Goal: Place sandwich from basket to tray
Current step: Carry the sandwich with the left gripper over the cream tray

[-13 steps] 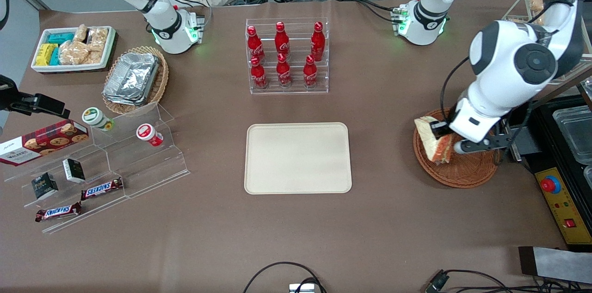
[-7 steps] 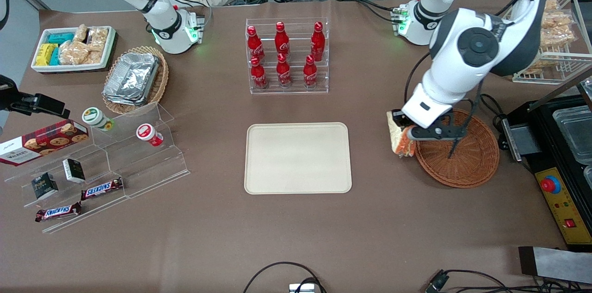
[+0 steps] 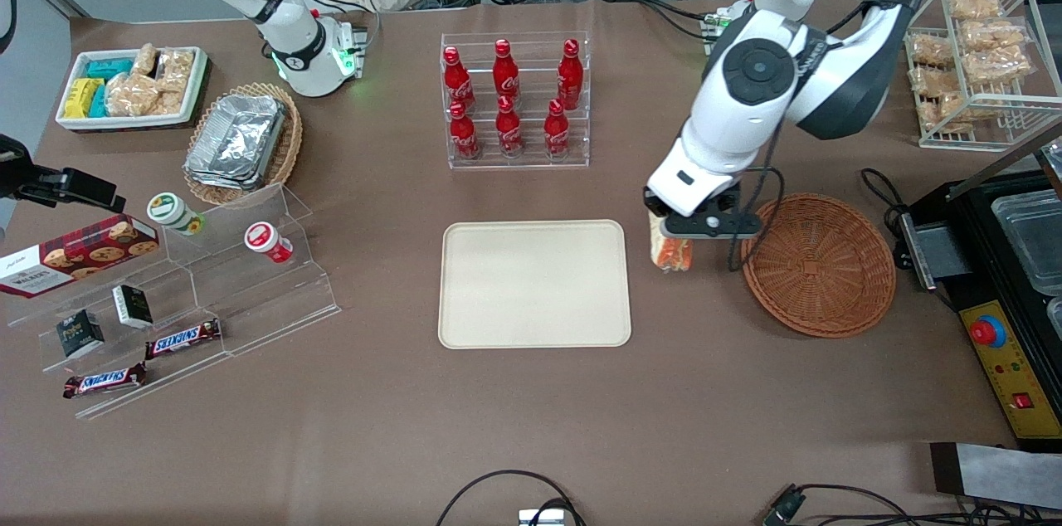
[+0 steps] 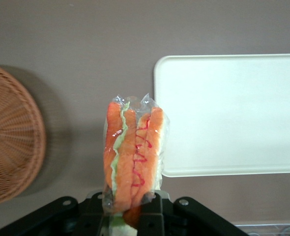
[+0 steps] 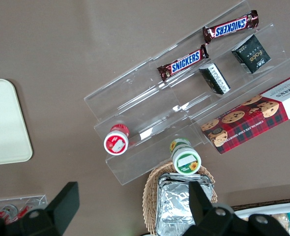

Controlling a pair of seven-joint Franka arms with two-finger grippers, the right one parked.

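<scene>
Table: brown surface filling the front view.
Tray: cream rectangle at frame centre, nothing on it.
Basket: dark round wicker, right of centre, nothing inside.
Gripper: up in the air between tray and basket, above bare tabletop, fingers clamped on the sandwich!
Sandwich: hanging from the gripper, filling edge facing up, just off the tray's short rim.
</scene>
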